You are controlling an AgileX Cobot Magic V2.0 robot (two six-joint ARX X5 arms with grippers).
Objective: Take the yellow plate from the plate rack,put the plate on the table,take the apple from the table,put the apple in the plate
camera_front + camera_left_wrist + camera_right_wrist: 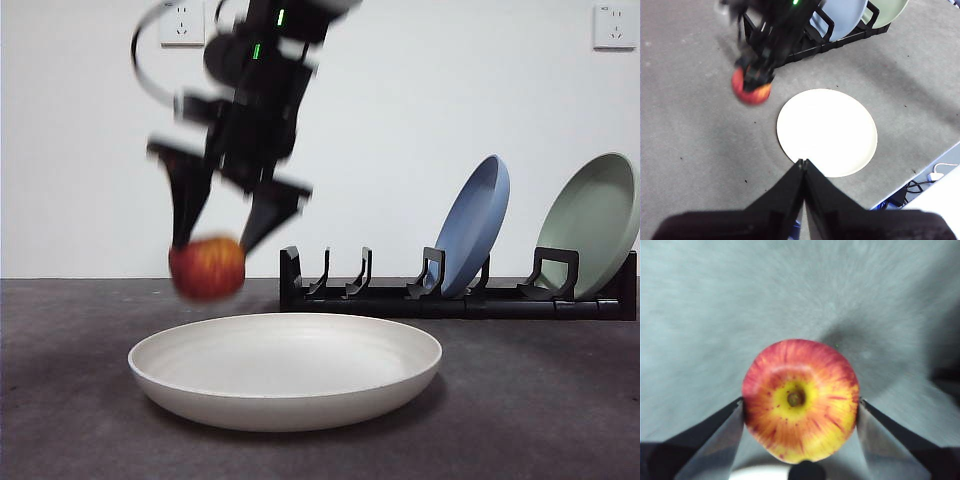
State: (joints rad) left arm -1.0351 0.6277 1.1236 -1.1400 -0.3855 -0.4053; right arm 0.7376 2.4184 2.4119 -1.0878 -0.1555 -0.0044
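Note:
The yellow plate (285, 368) lies flat on the table (80, 400), in front of the black plate rack (460, 290). My right gripper (208, 245) is shut on the red apple (207, 267) and holds it in the air, above the table just behind the plate's left part. In the right wrist view the apple (801, 400) sits between the two jaws, stem end up. The left wrist view shows the plate (827, 132), the apple (751, 89) and the rack (810, 40) from high up. My left gripper (803, 164) is shut and empty, high above the table's near edge.
A blue plate (474, 225) and a pale green plate (590, 225) stand in the rack's right slots; its left slots hold nothing. A white wall with sockets stands behind. Cables lie past the table's edge (920, 182).

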